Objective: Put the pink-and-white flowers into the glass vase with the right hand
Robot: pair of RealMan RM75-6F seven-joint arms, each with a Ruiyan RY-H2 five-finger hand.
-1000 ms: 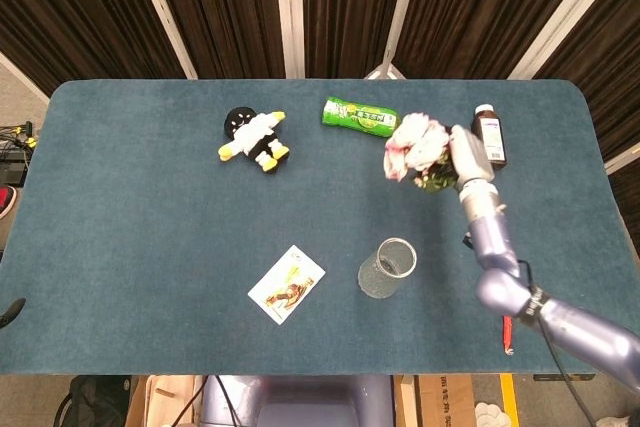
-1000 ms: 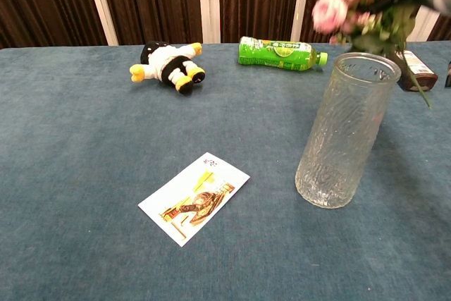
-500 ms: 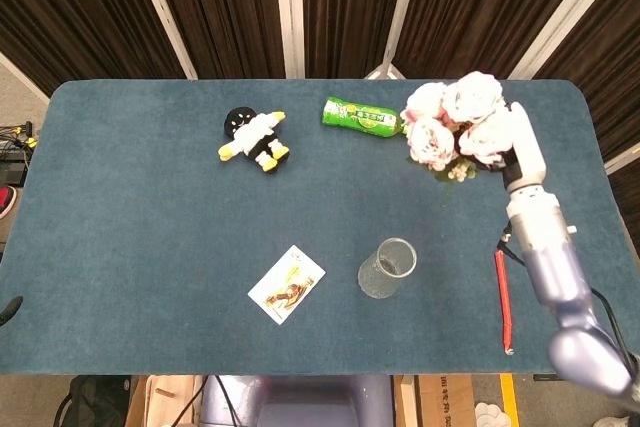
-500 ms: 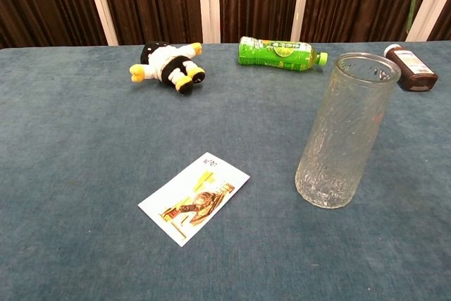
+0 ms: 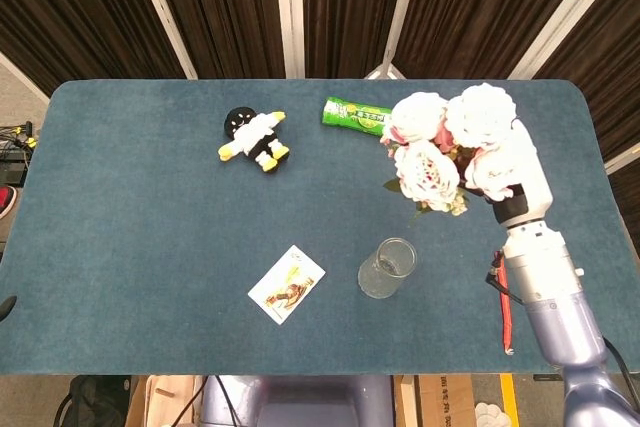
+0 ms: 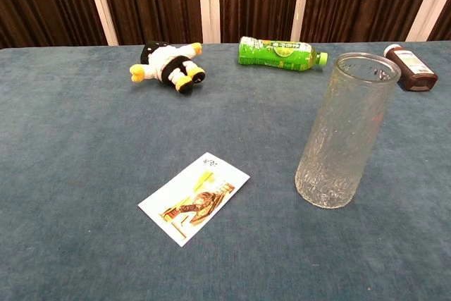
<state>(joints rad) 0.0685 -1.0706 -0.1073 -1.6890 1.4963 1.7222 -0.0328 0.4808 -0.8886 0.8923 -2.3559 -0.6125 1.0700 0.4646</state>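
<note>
- The right hand (image 5: 515,187) is gripping the flowers (image 5: 450,147), right of centre in the head view, blooms sitting up-frame of the vase (image 5: 387,268).
- The vase is standing upright, lower centre.
- A card (image 5: 287,283) is lying left of the vase.
- A green bottle (image 5: 358,115) and plush penguin (image 5: 255,139) are lying further up.
- A brown bottle (image 6: 411,68) is showing at the chest view's right edge.

The pink-and-white flowers (image 5: 445,147) are a bunch of big pale blooms with small green leaves, held up above the table, beyond the vase. The glass vase (image 6: 342,130) is a tall clear cylinder with a textured wall; it stands upright and is empty.
</note>
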